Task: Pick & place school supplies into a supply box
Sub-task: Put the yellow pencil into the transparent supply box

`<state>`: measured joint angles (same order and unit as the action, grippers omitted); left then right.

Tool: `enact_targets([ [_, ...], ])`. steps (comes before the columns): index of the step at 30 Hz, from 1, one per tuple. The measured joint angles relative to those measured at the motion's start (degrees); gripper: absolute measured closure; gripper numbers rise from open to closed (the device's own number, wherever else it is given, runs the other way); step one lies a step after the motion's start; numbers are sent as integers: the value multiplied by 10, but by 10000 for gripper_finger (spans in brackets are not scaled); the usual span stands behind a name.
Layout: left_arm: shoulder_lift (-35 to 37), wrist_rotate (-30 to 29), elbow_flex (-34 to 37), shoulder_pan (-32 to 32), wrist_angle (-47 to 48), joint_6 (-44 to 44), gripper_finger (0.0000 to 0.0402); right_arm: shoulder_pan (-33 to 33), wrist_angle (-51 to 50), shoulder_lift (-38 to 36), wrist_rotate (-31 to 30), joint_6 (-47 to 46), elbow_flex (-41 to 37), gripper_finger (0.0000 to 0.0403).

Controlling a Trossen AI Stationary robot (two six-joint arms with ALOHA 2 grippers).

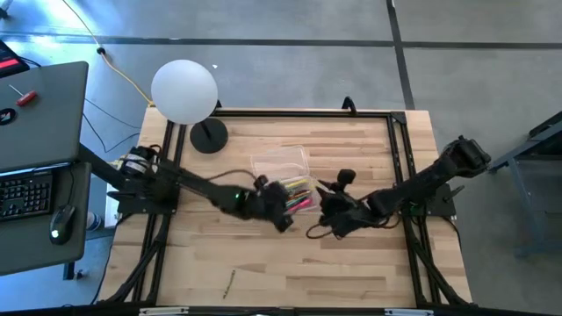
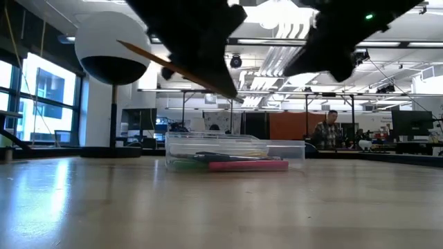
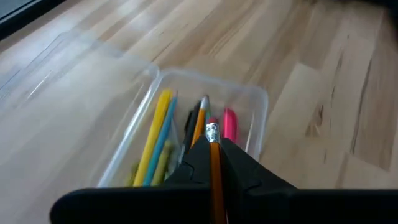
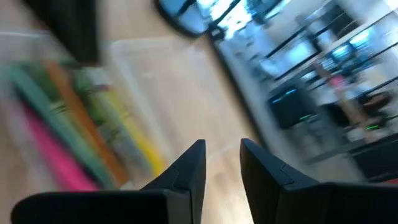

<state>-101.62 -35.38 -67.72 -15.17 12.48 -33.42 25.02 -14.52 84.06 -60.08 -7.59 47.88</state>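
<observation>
Left hand (image 3: 214, 163) grips an orange pencil (image 3: 214, 168) tilted above the supply box (image 3: 249, 106).

Wooden table (image 1: 263, 263) carries clear supply box (image 1: 281, 163) and globe lamp (image 1: 184, 91).

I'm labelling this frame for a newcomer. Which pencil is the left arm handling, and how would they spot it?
Find the clear box mid-table. Just above it, the left gripper is shut on an orange pencil. Unlike the pens in the box, it is held off the table.
</observation>
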Motion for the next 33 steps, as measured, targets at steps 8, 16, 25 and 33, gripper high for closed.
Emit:
enact_targets([
  [8,-58,127,-1,76,-114,73,359,28,-115,-29,97,-150,0,324],
  [16,-116,136,0,111,-162,62,329,29,-107,-27,106,-155,0,324],
  [25,-119,134,0,134,-166,62,284,29,-101,-27,106,-180,0,324],
  [33,-83,171,-85,137,-20,158,279,29,-97,-27,110,-186,0,324],
])
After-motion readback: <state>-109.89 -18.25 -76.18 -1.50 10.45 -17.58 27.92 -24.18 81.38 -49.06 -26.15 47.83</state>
